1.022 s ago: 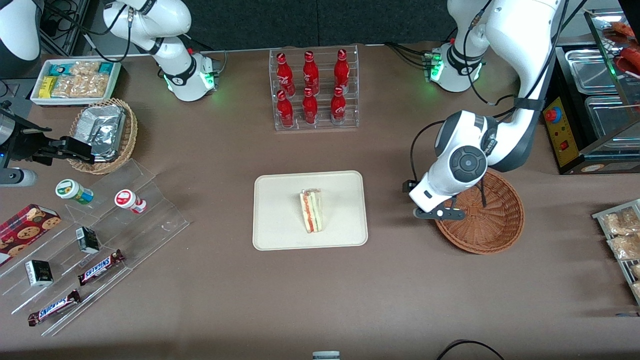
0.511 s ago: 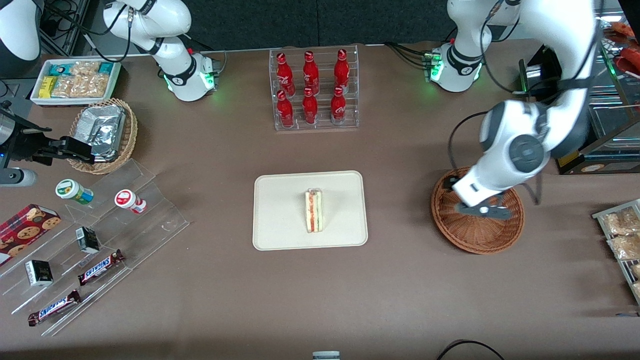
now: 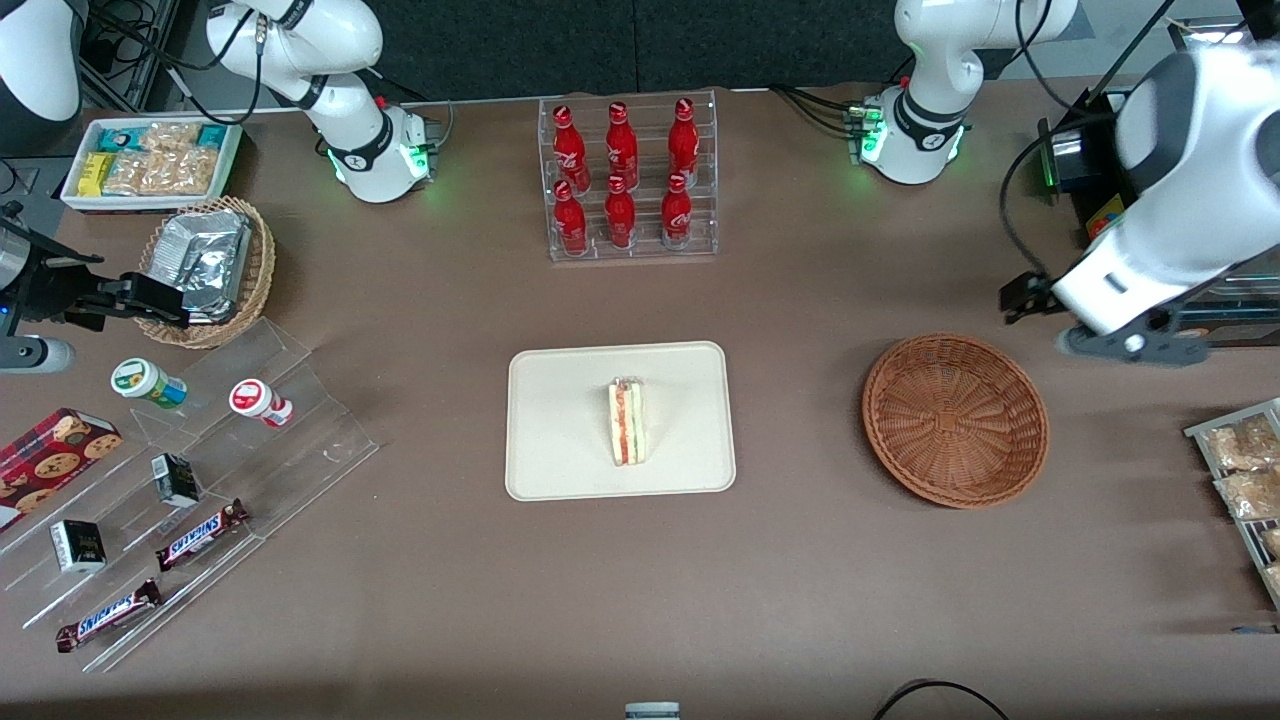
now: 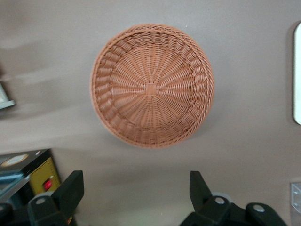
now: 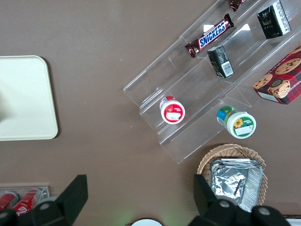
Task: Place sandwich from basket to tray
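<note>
The sandwich (image 3: 628, 422) lies on the cream tray (image 3: 560, 420) near its middle, its red and green filling facing up. Nothing lies in the reddish-brown wicker basket (image 3: 955, 420), which stands beside the tray toward the working arm's end of the table. My left gripper (image 3: 1135, 347) hangs high above the table, off the basket's rim, farther from the front camera than the basket. In the left wrist view the gripper (image 4: 136, 178) is open, its fingers wide apart with nothing between them, and the empty basket (image 4: 151, 87) and an edge of the tray (image 4: 297, 75) show below.
A clear rack of red bottles (image 3: 628, 180) stands farther back than the tray. Toward the parked arm's end are a tan basket of foil packets (image 3: 205, 265) and an acrylic stand of snacks (image 3: 190, 490). A black toaster oven (image 4: 28, 174) and snack packets (image 3: 1245, 470) lie near the gripper.
My left gripper has risen off the basket and swung out toward the working arm's end. The basket is now fully uncovered. The sandwich shifted slightly a second ago, then stayed still.
</note>
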{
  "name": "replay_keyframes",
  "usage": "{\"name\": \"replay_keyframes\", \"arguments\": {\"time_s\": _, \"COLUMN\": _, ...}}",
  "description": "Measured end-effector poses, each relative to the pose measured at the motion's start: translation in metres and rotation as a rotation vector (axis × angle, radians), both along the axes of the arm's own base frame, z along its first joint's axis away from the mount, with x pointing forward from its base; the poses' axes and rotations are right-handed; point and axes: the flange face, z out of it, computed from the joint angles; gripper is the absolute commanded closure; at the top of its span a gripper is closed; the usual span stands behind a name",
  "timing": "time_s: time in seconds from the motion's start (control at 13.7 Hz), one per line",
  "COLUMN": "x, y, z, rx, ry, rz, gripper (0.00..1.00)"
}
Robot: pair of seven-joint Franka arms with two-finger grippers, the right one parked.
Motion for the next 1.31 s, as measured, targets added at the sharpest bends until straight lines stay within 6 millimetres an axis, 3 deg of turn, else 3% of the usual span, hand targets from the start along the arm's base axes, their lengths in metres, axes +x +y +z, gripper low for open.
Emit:
{"name": "replay_keyframes", "arguments": {"time_s": 0.15, "x": 0.000, "y": 0.003, "z": 0.033, "rx": 0.000, "ry": -0.008, "rz": 0.009, "gripper": 0.01}}
{"name": "replay_keyframes", "arguments": {"time_s": 0.36, "x": -0.001, "y": 0.004, "z": 0.055, "rx": -0.001, "ry": -0.024, "rz": 0.012, "gripper": 0.01}}
{"name": "replay_keyframes", "arguments": {"time_s": 1.31, "x": 0.000, "y": 0.006, "z": 0.094, "rx": -0.006, "ry": -0.062, "rz": 0.019, "gripper": 0.01}}
